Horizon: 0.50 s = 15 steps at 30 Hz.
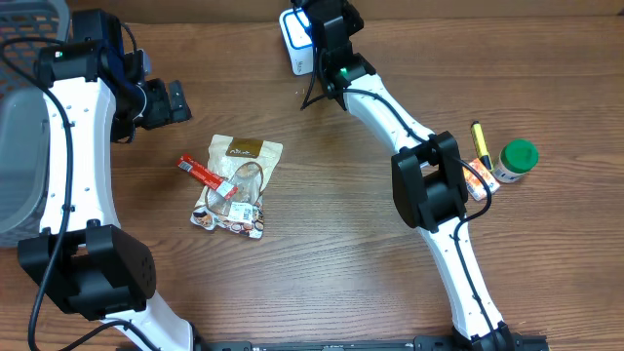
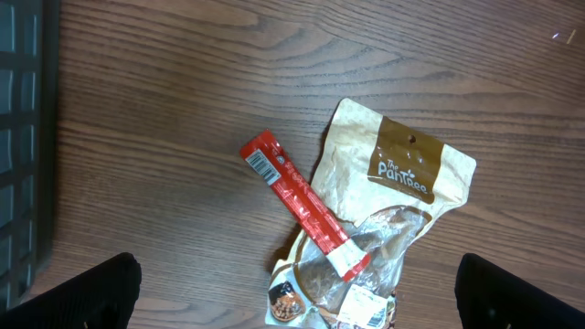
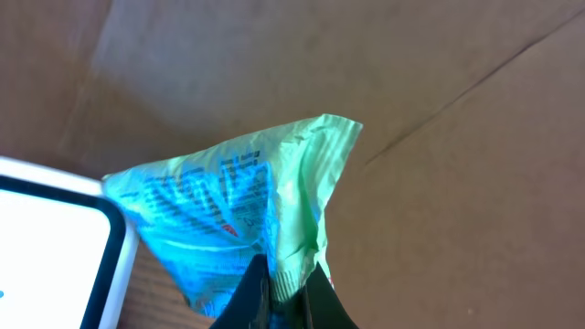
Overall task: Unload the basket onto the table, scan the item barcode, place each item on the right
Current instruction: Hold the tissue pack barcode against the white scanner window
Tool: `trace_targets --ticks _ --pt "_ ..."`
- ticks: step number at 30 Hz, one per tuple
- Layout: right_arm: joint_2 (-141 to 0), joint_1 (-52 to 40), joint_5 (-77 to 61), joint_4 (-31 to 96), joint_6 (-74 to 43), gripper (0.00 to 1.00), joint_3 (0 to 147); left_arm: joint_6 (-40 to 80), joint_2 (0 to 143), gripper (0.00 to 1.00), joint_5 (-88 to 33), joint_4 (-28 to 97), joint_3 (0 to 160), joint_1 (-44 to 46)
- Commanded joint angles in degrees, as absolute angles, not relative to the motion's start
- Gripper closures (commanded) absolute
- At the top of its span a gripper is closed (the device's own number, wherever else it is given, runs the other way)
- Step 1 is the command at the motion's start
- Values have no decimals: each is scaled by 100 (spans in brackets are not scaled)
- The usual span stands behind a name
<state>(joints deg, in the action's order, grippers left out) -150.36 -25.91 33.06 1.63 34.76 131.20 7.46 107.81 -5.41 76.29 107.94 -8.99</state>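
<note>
At the far edge of the table (image 1: 341,244), the right hand (image 3: 285,279) is pinched shut on a green packet (image 3: 233,206). Its dark fingertips (image 3: 247,302) clamp the packet's lower edge. The packet hangs above them, crumpled, with dark print on its left face and a paler fold on its right. Just beside it on the left sits a white scanner (image 3: 46,247) with a dark rim around a bright panel; whether packet and scanner touch cannot be told. In the overhead view the right arm covers the packet, and only the scanner (image 1: 292,44) shows beneath the wrist.

The left hand (image 1: 171,100) hovers over the table's left part with its fingers spread wide and nothing between them. Below its camera lies a tan pouch (image 2: 402,174) with a brown label. A red stick (image 2: 297,201) lies slanted across the pouch's lower left. The stick's barcode end rests on the bare wood and its white end on the pouch.

A gray basket (image 1: 15,166) stands at the left edge, behind the left arm. Well apart on the right, a green-capped bottle (image 1: 517,161) stands near a yellow marker (image 1: 478,141).
</note>
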Motion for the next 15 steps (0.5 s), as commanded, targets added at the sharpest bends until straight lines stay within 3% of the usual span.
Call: trace_targets --ticks 1,15 --pt "-14951 -2749 3358 224 3542 96 13159 681 10755 0 -580 7623 10783 -856" --pt "-14947 -2904 4200 -189 4209 97 13163 681 10755 0 -580 7623 10783 -856"
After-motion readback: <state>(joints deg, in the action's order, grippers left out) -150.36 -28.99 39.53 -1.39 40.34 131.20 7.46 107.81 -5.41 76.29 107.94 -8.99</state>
